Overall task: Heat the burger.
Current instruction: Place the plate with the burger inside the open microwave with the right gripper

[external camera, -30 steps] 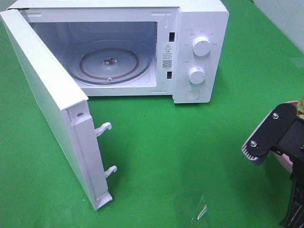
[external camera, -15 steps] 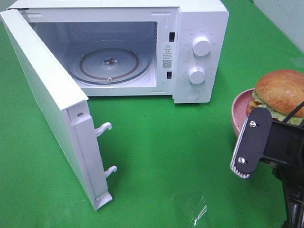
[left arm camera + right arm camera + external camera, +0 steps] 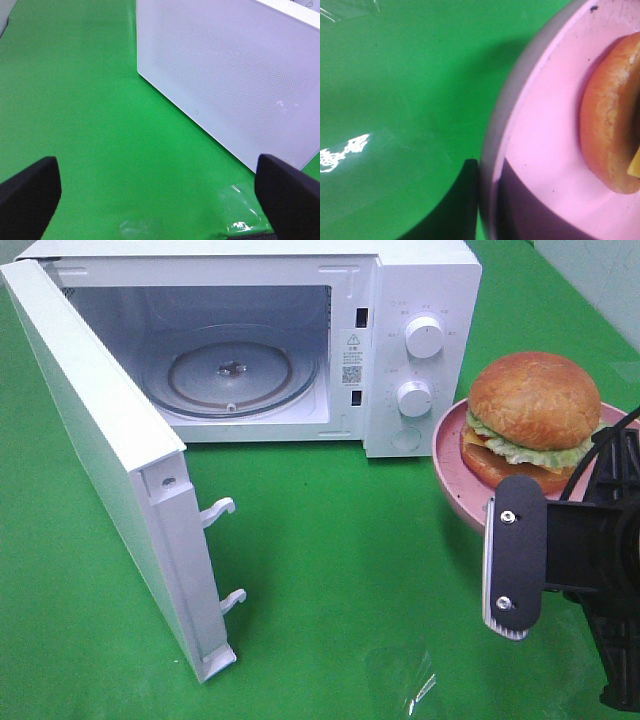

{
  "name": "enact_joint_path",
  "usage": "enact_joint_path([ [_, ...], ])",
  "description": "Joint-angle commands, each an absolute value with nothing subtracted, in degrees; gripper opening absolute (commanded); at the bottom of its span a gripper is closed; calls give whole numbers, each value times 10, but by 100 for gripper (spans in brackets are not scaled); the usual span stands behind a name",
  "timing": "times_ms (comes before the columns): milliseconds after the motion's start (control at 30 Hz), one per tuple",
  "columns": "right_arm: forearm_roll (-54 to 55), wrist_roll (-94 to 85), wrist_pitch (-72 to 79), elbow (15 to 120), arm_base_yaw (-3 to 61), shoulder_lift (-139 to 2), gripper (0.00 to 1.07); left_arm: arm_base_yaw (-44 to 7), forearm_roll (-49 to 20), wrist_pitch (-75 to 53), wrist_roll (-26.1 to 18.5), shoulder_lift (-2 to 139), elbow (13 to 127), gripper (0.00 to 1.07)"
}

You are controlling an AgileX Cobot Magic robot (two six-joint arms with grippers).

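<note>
The burger [image 3: 533,412], with golden buns, green lettuce and yellow cheese, sits on a round pink plate [image 3: 452,445] held up to the right of the microwave. My right gripper [image 3: 560,515] is shut on the plate's near rim. In the right wrist view one dark finger [image 3: 469,200] shows under the pink plate's rim [image 3: 495,165], with the burger's bottom bun [image 3: 607,135] beyond it. My left gripper [image 3: 160,200] is open over the green cloth, nothing between its fingers, and is out of the exterior high view.
The white microwave [image 3: 420,300] stands at the back with its door [image 3: 110,450] swung wide open to the left, and the glass turntable [image 3: 230,375] is bare. The left wrist view faces the door's outer side [image 3: 230,75]. Green cloth [image 3: 330,540] covers the table.
My right gripper has risen and moved left toward the microwave, carrying the plate. The burger, hidden a second ago, now shows in full.
</note>
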State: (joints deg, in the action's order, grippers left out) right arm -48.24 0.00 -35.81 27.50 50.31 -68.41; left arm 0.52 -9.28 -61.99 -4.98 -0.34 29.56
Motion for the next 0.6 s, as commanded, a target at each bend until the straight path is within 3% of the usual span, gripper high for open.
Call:
enact_joint_path([
  [33, -521, -6, -334, 277, 503, -680, 2, 2, -96, -614, -49, -12, 295, 98],
  [600, -459, -264, -233, 278, 500, -680, 0, 2, -96, -614, -49, -12, 295, 98],
])
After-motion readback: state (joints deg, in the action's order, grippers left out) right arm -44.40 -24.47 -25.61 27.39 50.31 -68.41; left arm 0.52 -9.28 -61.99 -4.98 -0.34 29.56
